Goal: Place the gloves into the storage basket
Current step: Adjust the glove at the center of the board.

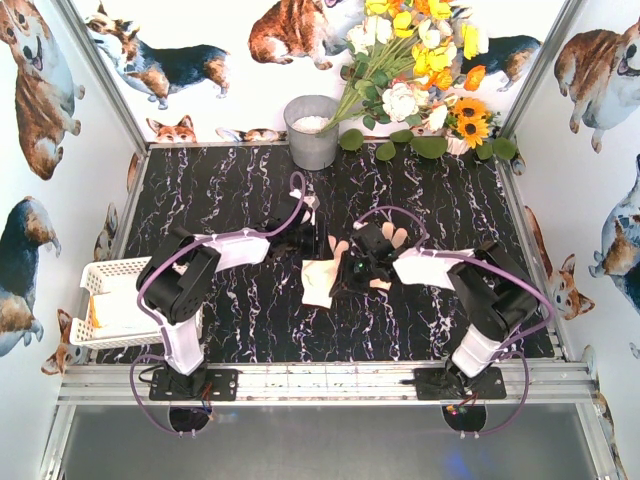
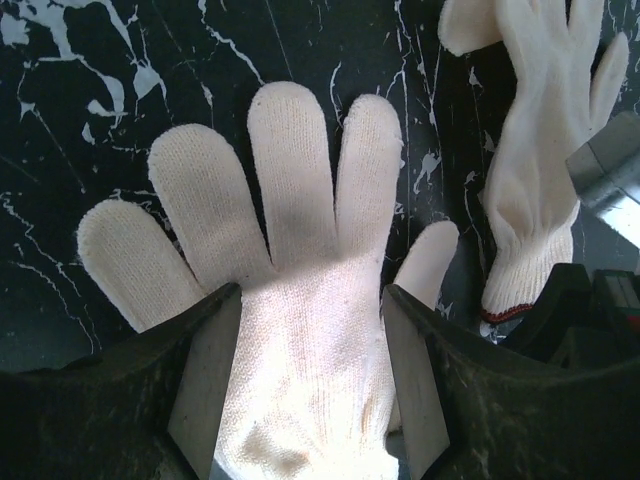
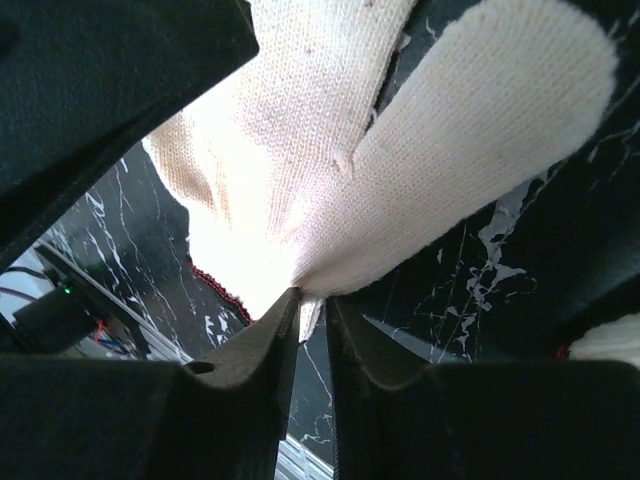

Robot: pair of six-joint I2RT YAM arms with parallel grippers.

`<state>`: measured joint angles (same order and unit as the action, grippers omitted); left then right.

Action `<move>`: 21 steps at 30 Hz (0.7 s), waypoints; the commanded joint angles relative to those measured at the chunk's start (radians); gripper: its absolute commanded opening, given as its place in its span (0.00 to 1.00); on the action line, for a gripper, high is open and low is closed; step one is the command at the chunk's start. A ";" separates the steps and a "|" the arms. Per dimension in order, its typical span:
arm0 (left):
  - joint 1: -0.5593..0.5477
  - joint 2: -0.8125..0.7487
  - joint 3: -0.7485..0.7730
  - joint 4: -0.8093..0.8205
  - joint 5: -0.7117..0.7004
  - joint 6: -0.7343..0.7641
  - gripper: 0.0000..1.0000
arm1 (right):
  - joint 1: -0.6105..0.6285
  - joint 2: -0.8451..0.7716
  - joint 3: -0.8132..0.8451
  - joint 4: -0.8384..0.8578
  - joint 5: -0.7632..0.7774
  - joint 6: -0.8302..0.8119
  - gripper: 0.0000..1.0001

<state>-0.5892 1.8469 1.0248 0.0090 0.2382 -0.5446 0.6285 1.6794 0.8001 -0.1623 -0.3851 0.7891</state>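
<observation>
Right pincer [image 3: 312, 300] clenching on glove [image 3: 330, 120]; left pincer [image 2: 310, 305] released, straddling second glove [image 2: 290, 230] on table [image 1: 230, 200]. We are judging task midway: storage basket [image 1: 100, 272] holding something pale, both gloves lying outside.

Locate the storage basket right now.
In the top view, the storage basket sits at the near-left corner of the table, against the left wall. The left arm overlaps its right side, and neither wrist view shows it.

On my counter [image 1: 250, 320] I see gloves [image 1: 318, 283] in the middle, a basket [image 1: 108, 275] at the left edge, a bucket [image 1: 312, 135] at the far edge.
</observation>
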 commanded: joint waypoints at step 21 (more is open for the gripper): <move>-0.003 -0.189 0.064 -0.119 0.067 0.041 0.75 | -0.037 -0.424 -0.027 -0.327 0.457 -0.064 0.45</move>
<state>-0.5900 1.6650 1.0683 -0.1242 0.2649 -0.4671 0.6361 1.2953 0.7513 -0.3641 -0.0574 0.7704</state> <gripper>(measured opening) 0.752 0.451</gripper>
